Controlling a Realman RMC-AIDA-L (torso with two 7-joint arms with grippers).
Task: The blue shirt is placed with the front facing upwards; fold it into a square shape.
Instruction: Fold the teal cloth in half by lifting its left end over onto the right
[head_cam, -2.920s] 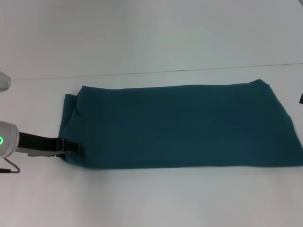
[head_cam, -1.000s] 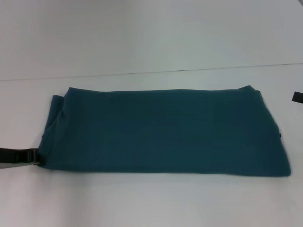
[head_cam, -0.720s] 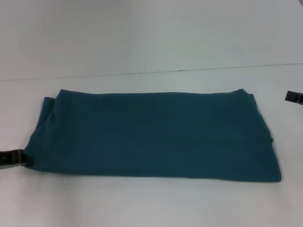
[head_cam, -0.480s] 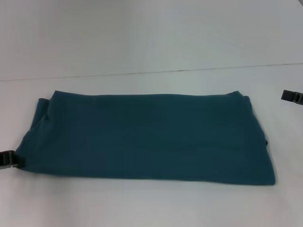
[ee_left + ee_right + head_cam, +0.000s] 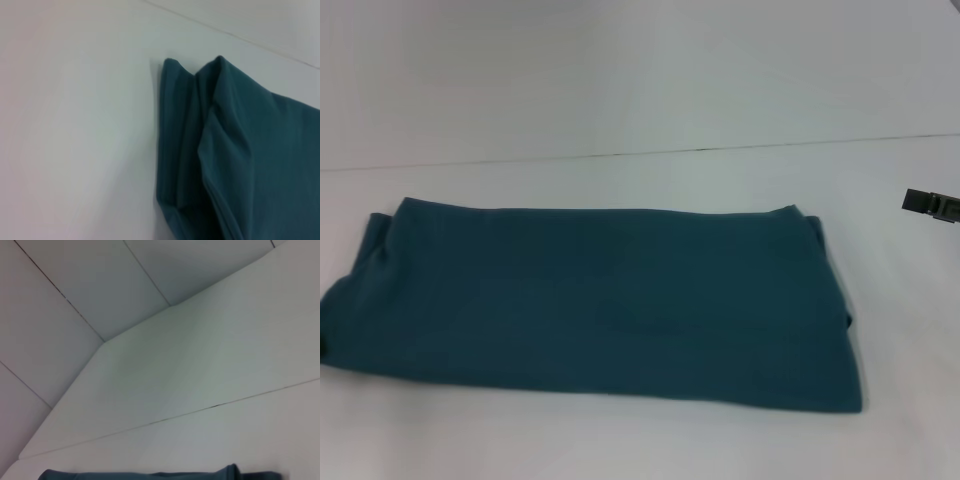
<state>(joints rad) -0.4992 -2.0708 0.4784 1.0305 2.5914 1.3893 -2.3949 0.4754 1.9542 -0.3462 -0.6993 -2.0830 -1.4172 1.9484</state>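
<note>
The shirt (image 5: 590, 305) is laid flat on the table (image 5: 640, 90) as a long band, its long axis running left to right. The right gripper (image 5: 930, 204) is seen just beyond the shirt's right end; its jaw state cannot be told. The left gripper is not seen

Left side: I see the blue shirt (image 5: 600, 305) running off my view.
Right side: bare table (image 5: 910, 330), right gripper (image 5: 930, 204) hovering beyond.
</note>
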